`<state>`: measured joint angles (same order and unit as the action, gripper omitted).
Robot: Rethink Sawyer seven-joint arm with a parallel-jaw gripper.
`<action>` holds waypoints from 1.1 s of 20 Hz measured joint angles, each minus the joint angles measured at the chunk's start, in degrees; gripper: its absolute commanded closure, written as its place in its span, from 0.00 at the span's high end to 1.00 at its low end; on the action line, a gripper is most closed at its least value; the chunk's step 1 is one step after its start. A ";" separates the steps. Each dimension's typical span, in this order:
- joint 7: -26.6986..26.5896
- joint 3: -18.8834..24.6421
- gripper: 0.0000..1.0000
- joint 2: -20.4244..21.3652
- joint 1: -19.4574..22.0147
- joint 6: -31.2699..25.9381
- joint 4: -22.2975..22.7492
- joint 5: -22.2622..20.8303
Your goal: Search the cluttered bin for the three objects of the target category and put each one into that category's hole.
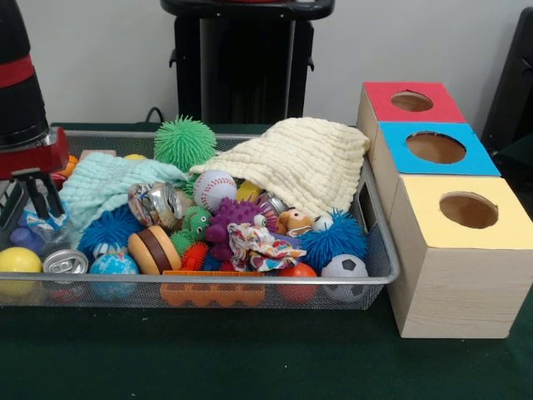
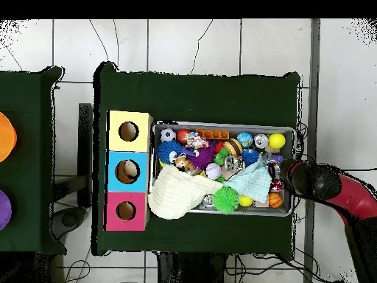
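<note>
The wire-mesh bin (image 1: pixel 250 282) lies across the table, full of toys; it also shows in the overhead view (image 2: pixel 221 124). My gripper (image 1: pixel 32 208) hangs low over the bin's left end, its black fingers (image 1: pixel 52 198) spread apart. In the overhead view the gripper (image 2: pixel 278 177) is at the bin's right end. Between the fingers lies a small see-through thing with a blue-white label (image 1: pixel 35 222), likely a bottle, mostly hidden. I cannot tell whether the fingers touch it. No other bottle shows.
Three wooden boxes with round holes stand beside the bin: red top (image 1: pixel 411 101), blue top (image 1: pixel 435 147), yellow top (image 1: pixel 468 210). A cream cloth (image 1: pixel 300 162) and a mint cloth (image 1: pixel 108 183) cover part of the clutter. Silver cans (image 1: pixel 158 202) and balls lie around.
</note>
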<state>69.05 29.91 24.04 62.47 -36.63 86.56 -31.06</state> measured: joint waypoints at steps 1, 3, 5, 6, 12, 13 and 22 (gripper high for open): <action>0.00 0.00 0.00 0.03 0.00 0.00 0.02 -0.01; 0.00 -0.01 0.00 0.14 -0.01 0.00 0.07 -0.06; 0.00 -0.03 0.00 0.34 0.00 -0.01 0.31 -0.12; 0.00 -0.04 0.00 0.44 0.01 -0.01 0.45 -0.15; 0.00 -0.25 0.00 1.92 0.00 -0.02 1.54 -0.20; 0.00 -0.27 0.00 2.22 0.01 -0.02 1.76 -0.21; 0.00 -1.43 0.00 5.99 -0.08 -0.02 4.94 -0.21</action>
<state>69.05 28.48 30.04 62.39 -36.66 91.51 -31.27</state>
